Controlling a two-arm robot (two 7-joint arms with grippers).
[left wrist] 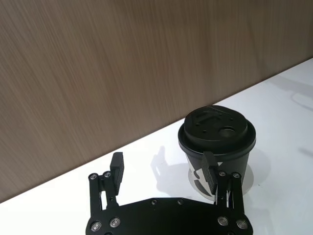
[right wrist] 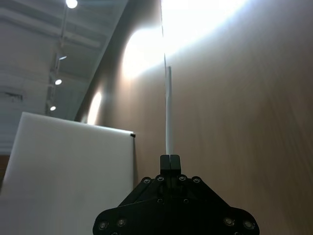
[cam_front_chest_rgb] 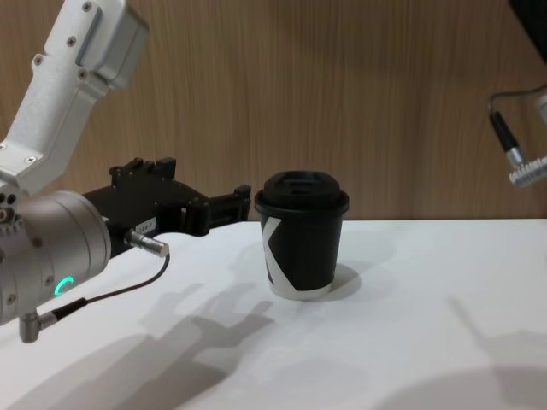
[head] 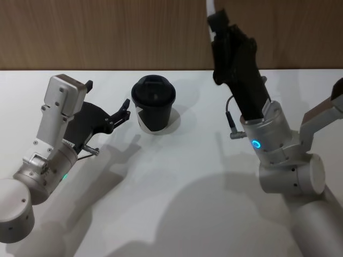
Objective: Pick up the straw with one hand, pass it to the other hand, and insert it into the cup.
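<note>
Straw (right wrist: 168,112) pinched in my right gripper (right wrist: 170,160), jaws clamped on one end, held high at 1 o'clock from black lidded cup (head: 154,107). Cup upright on white table (head: 177,187). Left gripper (head: 126,109) close at cup's 9 o'clock, jaws spread.

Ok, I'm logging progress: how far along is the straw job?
Done: the straw is off the table, pinched in the shut right claw, raised. In hand: the open left claw hovers beside the cup. Left: the pass, it seems, and insertion; the lid holds no straw.
</note>
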